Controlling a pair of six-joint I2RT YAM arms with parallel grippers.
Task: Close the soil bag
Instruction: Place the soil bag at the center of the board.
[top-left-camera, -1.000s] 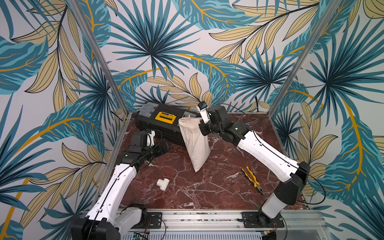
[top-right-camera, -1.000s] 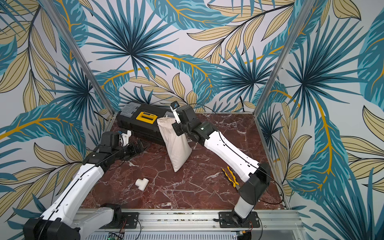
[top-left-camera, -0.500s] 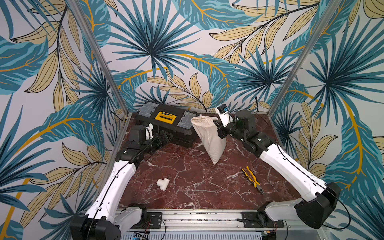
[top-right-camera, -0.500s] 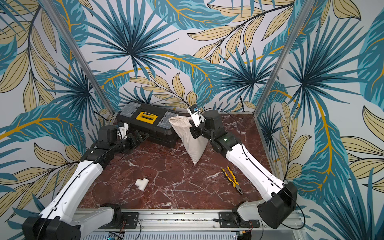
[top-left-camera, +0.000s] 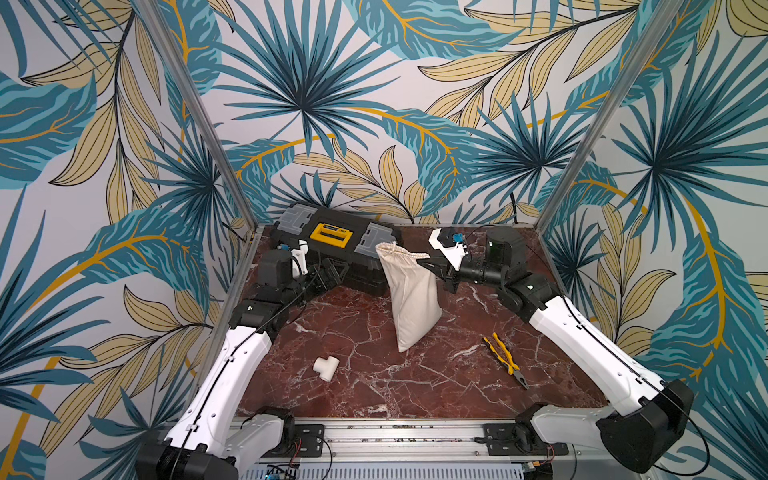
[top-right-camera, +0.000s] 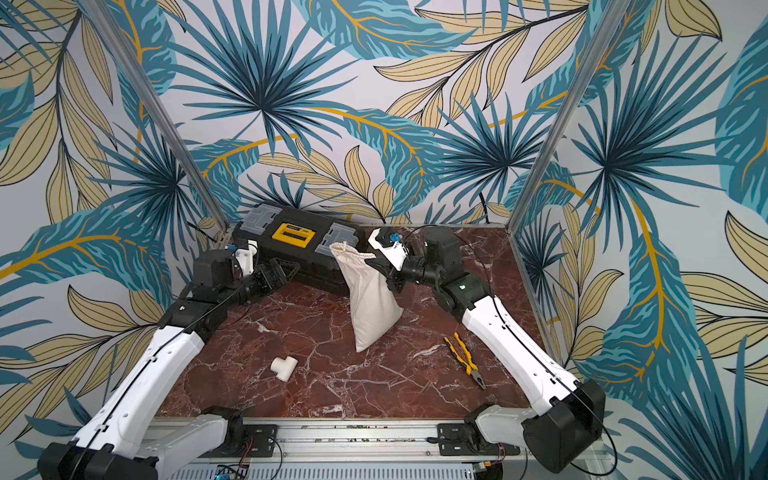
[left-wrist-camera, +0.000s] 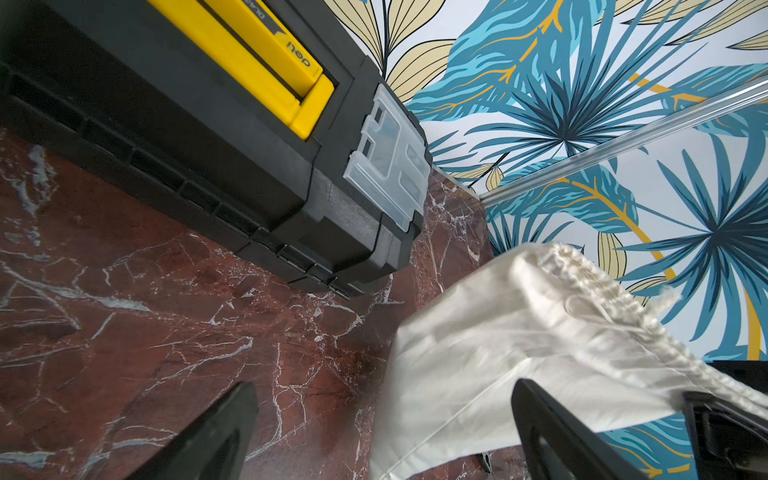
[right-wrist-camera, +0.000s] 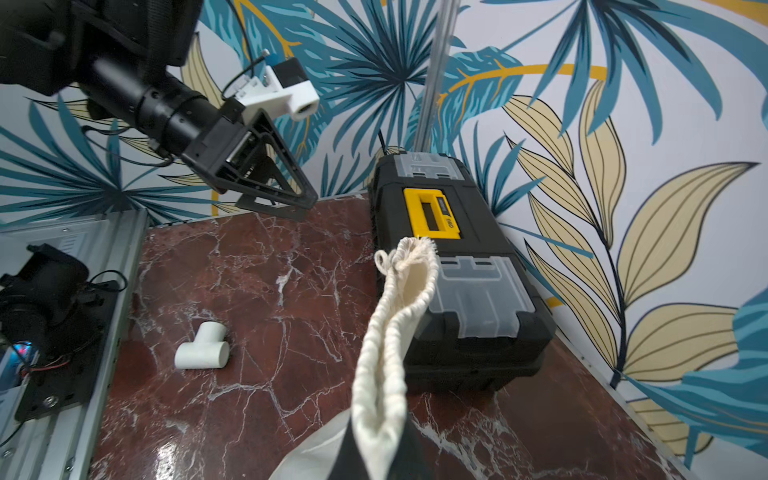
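Our right gripper (top-left-camera: 429, 266) pinches one end of the soil bag (top-left-camera: 411, 299) hem, and the sack hangs long-axis downward toward the marble table (top-left-camera: 374, 386). The hem's cord knot (top-left-camera: 385, 248) faces our left gripper (top-left-camera: 332, 269), which is spread wide, nearer it yet apart, beside the black toolbox (top-left-camera: 332, 237).

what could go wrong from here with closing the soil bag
The right claw pinches only one end of the hem of the soil bag, so the tilted cloth may slip free. The cord is a thin, small loop at the far end; the open left claw might miss it or bump the toolbox just behind.
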